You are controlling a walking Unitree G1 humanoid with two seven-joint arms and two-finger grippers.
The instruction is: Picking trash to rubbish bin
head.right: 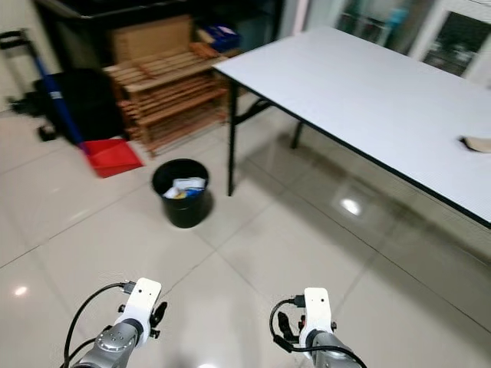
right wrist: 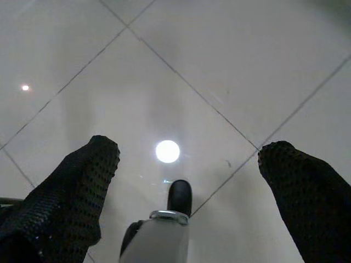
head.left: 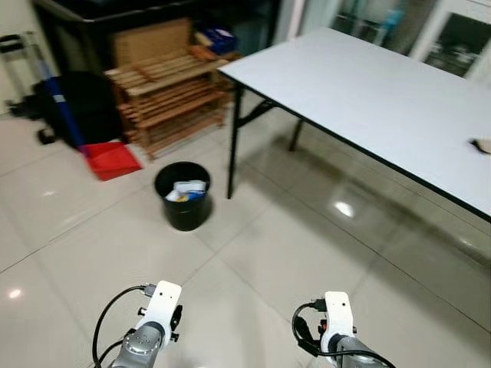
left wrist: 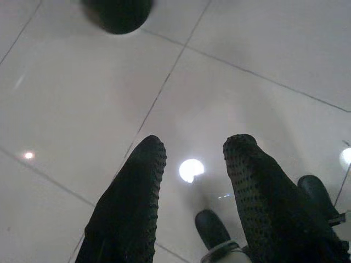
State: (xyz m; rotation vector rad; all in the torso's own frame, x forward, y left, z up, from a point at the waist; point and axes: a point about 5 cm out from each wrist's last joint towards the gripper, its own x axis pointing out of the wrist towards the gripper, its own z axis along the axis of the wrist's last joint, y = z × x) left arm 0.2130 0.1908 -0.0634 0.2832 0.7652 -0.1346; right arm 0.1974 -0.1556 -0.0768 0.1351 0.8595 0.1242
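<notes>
Both arms hang low over the pale tiled floor (head.left: 291, 253), and neither holds anything: the left gripper (left wrist: 192, 175) has its fingers moderately parted with bare tile between them, the right gripper (right wrist: 186, 164) is spread wide. The black rubbish bin (head.left: 182, 196), already holding some scraps, stands ahead of the left gripper, well apart from it, near the leg of the white table (head.left: 360, 92). A small pale scrap (head.right: 477, 143) — probably the trash — lies on the tabletop far off beyond the right gripper, toward the table's far end. The risk I judge from here is approach: the table edge stands between gripper and scrap, so a low arm could knock it — or push the scrap away.
</notes>
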